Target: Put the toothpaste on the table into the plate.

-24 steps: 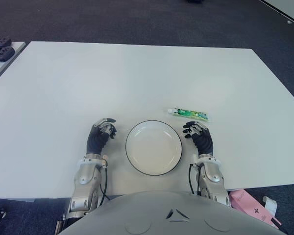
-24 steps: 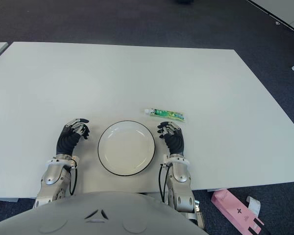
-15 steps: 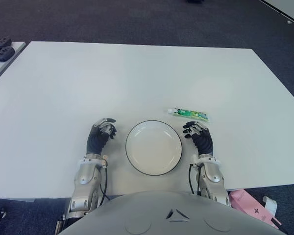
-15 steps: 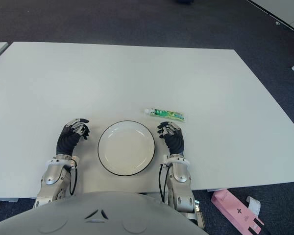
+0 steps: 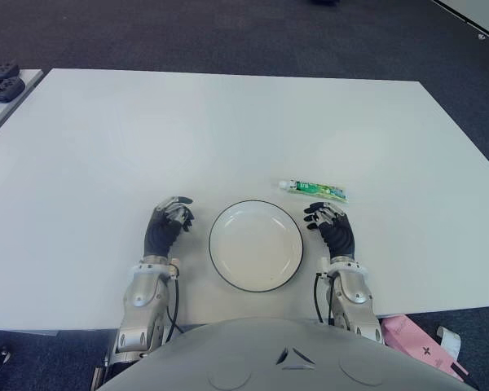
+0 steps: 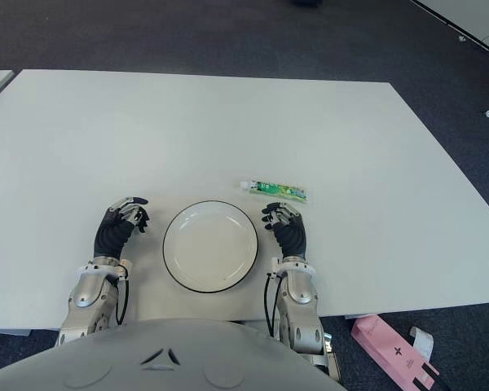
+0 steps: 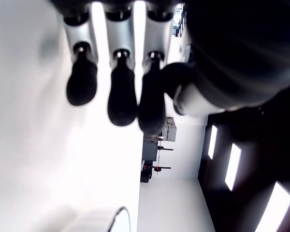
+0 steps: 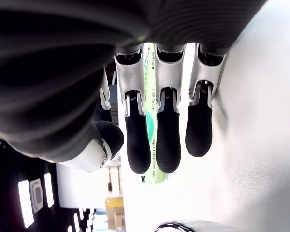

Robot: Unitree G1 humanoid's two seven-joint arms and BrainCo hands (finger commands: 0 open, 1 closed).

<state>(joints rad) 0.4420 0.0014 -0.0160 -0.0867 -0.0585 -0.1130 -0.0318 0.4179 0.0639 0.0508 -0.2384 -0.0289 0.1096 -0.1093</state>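
A broad white rectangular table (image 5: 228, 122) is filling most of the head views, standing over dark carpet. Off its near right corner, on the floor, a pink flat box (image 5: 420, 344) is showing.

Near the table's front edge, a round white plate with a thin dark rim (image 5: 256, 245) is sitting empty, between the two hands.

The black-fingered robot left hand (image 5: 168, 223) is showing just left of the plate, apart from its rim. In its own wrist view the fingers (image 7: 121, 96) are lying side by side, loosely bent and holding nothing, with the thumb tucked beside them.

The black-fingered robot right hand (image 5: 331, 225) is showing just right of the plate, also clear of the rim. Its fingers (image 8: 166, 137) are hanging relaxed and slightly apart, gripping nothing, with the thumb curling in alongside.

The small green and white toothpaste tube with a white cap (image 5: 314, 190) is lying flat on the table, just beyond the right hand's fingertips and beyond the plate's far right edge. It is running crosswise, cap end toward the left, tail end toward the right. A narrow strip of bare table is separating it from the fingertips, so nothing is touching it. In the right wrist view the green tube (image 8: 153, 154) is showing behind and between the dangling fingers.
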